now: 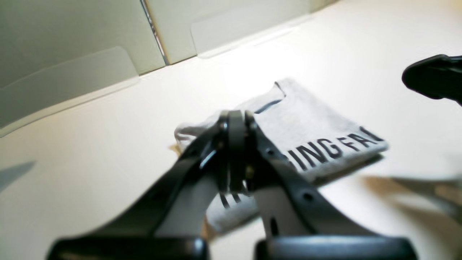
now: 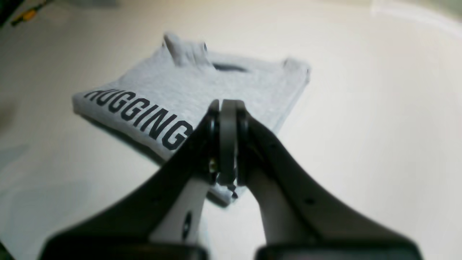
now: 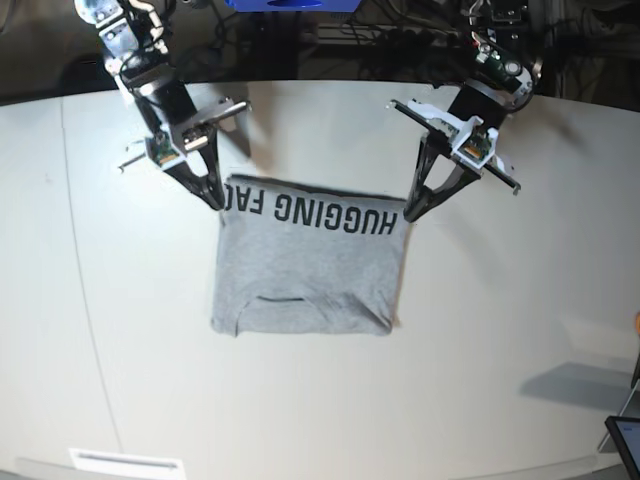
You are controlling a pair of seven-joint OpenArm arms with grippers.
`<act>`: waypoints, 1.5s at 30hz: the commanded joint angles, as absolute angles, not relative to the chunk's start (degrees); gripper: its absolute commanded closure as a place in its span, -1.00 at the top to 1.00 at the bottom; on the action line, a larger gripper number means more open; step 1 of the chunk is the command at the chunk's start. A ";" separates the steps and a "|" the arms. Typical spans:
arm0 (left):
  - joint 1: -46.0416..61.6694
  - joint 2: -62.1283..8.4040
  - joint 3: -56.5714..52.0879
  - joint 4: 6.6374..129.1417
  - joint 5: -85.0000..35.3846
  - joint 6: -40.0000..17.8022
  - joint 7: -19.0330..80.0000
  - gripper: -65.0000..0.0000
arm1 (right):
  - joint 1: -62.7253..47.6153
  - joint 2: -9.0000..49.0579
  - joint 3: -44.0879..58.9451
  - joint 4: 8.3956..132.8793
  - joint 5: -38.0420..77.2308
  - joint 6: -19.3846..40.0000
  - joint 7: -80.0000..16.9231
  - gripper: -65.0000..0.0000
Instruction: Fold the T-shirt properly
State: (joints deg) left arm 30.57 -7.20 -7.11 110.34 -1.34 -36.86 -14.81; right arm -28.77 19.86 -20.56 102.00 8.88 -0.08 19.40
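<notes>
The grey T-shirt (image 3: 305, 270) lies folded into a flat rectangle on the white table (image 3: 500, 350). Its black lettering runs along the far folded edge, and its collar faces the near edge. My left gripper (image 3: 408, 215) is shut at the far right corner of that edge; in the left wrist view its closed tips (image 1: 236, 117) hover over the T-shirt (image 1: 317, 126) with no cloth between them. My right gripper (image 3: 215, 200) is shut at the far left corner. In the right wrist view it (image 2: 228, 104) also shows no cloth, above the T-shirt (image 2: 231, 86).
A dark screen corner (image 3: 625, 440) pokes in at the bottom right of the base view, and a white label (image 3: 125, 462) sits at the table's near edge. Pale wall panels (image 1: 72, 54) rise behind the table in the left wrist view.
</notes>
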 commanded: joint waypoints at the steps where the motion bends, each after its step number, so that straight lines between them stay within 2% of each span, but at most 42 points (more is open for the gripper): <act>1: 32.13 -7.87 -7.34 110.90 -2.24 -36.35 -17.45 -0.99 | -30.73 19.12 -20.44 102.02 5.58 -0.04 24.48 -1.00; 7: 39.96 -9.80 -7.34 110.73 -2.59 -36.26 -25.01 -0.99 | -41.63 12.53 -13.41 99.03 -7.78 -9.63 40.13 -1.00; 14: 46.20 -9.27 -6.64 101.32 -2.24 -36.18 -31.96 -0.99 | -49.63 11.38 -11.21 94.55 -7.87 -9.71 49.19 -1.00; 20: 48.92 -10.07 -4.79 91.30 -2.15 -36.18 -37.76 -0.99 | -52.53 10.15 -11.56 85.67 -7.87 -9.89 55.69 -1.00; 24: 50.24 -9.98 -3.74 88.22 -2.15 -36.18 -40.92 -1.00 | -54.55 7.25 -10.59 81.01 -7.87 -9.89 55.96 -1.00; 35: 48.92 -10.07 -0.04 74.51 -2.15 -36.18 -40.75 -1.00 | -53.14 6.81 -10.51 65.80 -7.87 -9.89 56.04 -1.00; 40: 42.51 -9.98 -0.04 58.68 -2.07 -36.18 -40.31 -1.00 | -47.25 6.81 -10.77 52.70 -7.87 -9.89 55.87 -1.00; 43: 36.35 -9.80 0.04 47.08 -2.07 -36.18 -35.21 -1.00 | -42.51 6.46 -10.77 43.12 -7.87 -9.89 55.69 -1.00; 45: 32.13 -9.71 1.54 39.78 -2.07 -36.18 -32.04 -1.00 | -38.37 5.14 -10.42 36.35 -7.87 -9.89 52.26 -1.00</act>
State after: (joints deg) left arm 31.11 -9.61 1.54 39.24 -1.93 -35.64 -30.98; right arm -37.34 5.45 -10.48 35.77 -7.60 -9.76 50.78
